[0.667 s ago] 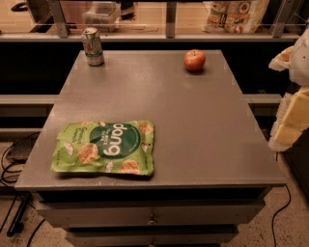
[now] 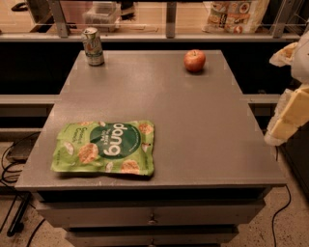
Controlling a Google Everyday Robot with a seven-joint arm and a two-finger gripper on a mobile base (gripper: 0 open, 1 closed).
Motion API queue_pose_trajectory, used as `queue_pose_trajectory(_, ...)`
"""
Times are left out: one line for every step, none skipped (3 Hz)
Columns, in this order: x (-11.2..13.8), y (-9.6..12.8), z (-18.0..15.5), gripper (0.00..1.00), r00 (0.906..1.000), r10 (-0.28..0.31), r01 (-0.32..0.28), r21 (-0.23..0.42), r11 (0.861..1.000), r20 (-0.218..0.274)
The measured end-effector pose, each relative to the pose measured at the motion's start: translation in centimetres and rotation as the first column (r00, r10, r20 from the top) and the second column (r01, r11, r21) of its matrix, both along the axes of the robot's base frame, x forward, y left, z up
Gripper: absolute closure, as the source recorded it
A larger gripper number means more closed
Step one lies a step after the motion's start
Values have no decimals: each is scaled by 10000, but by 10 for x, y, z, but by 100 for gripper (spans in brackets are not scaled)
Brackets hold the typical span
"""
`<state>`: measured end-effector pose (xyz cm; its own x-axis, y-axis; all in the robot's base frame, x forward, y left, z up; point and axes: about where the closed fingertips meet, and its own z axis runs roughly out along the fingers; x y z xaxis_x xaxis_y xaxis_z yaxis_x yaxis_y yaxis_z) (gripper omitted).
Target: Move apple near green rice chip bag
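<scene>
The small red apple [image 2: 194, 61] sits at the far right of the grey table top [image 2: 193, 125]. The green rice chip bag [image 2: 105, 147] lies flat at the near left of the table, white "dang" lettering up. The two are far apart. My gripper [image 2: 288, 117], pale yellow, hangs at the right edge of the view, beyond the table's right side and nearer than the apple. It holds nothing that I can see.
A pale green-and-silver soda can [image 2: 92, 46] stands at the far left corner. A shelf with a rail runs behind the table, holding a snack bag [image 2: 235, 14] and a clear box [image 2: 101, 13]. Drawers sit under the table top; cables lie on the floor.
</scene>
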<state>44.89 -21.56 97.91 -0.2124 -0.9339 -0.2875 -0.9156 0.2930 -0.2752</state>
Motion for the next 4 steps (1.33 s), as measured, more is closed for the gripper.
queue_pose_trajectory(34, 2, 2, 0, 9963, -187, 72, 1349, 9908, 841)
queue_pose_trajectory(81, 5, -2, 0, 9882, -502, 124, 2516, 9677, 1444)
queue_pose_trajectory(131, 7, -8, 0, 9811, -915, 324, 3220, 9462, 1703)
queue_pose_trajectory(140, 7, -11, 0, 9803, -960, 341, 3315, 9429, 1723)
